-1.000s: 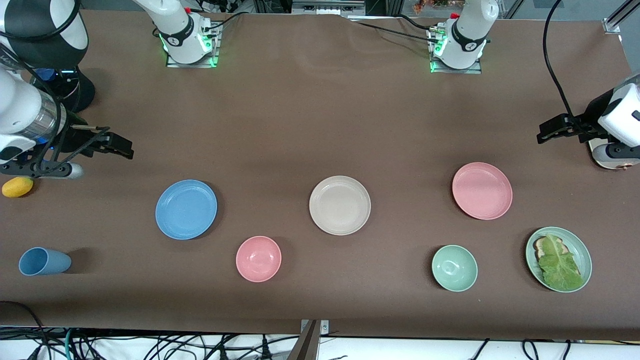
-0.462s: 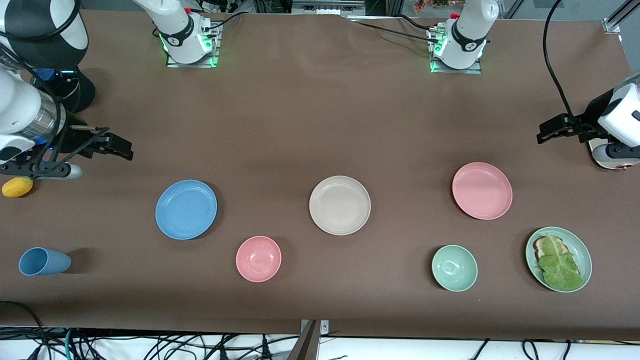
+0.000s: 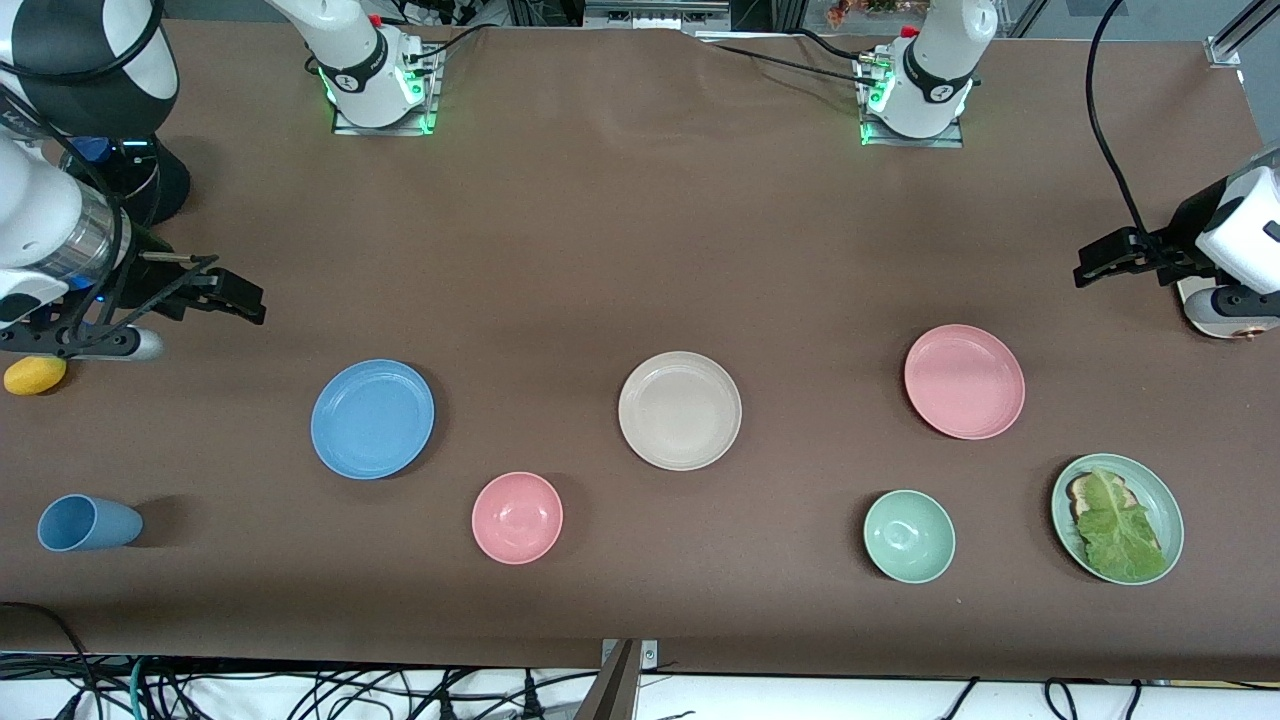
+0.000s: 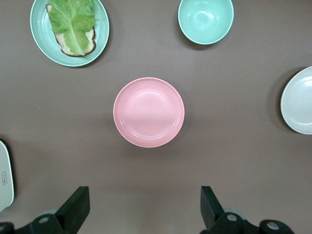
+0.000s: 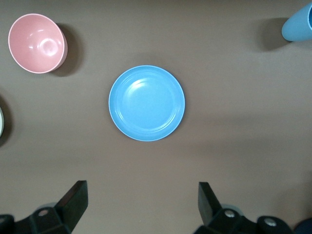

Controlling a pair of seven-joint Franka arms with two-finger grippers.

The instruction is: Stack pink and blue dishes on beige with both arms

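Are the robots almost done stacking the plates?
No, nothing is stacked yet. The beige plate is bare; the blue plate and pink plate lie apart on the table. The right end effector and left end effector are open, holding nothing. Both plates remain to move.

1. Both arms are glossy white, with black bands at the joints.
2. The right arm [image 3: 45, 225] carries a ribbed silvery metal ring near its wrist (black cables loop beside it).
3. Each base [image 3: 915, 95] glows green where it meets the table.
4. The left gripper [image 4: 144, 214] and right gripper [image 5: 141, 212] are matte black, with wedge-shaped fingers and small silver screws.
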